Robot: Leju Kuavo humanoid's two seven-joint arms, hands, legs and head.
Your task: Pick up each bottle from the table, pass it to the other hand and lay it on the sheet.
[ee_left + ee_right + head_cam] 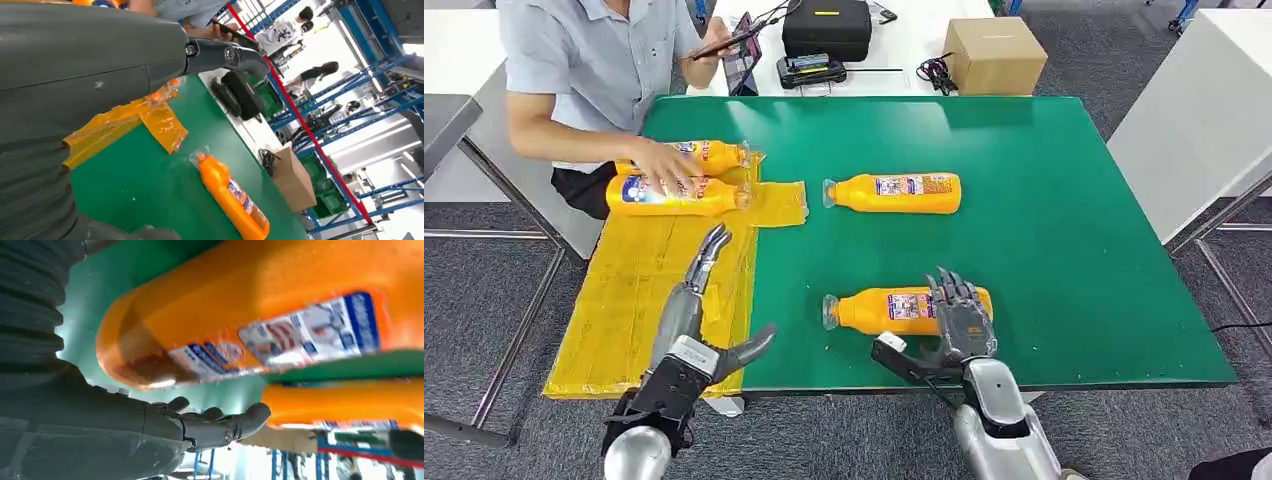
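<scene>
While the right hand (961, 318) hovered spread and empty over the orange plastic bottle (894, 309) at lower centre, that smooth, rigid body looked slippery; mid-body seemed the safest grasp.

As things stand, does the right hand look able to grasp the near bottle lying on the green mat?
Probably yes. The right hand is spread open right at the base end of the near bottle, which lies apart from the other bottle on the green mat, with nothing between them.
</scene>
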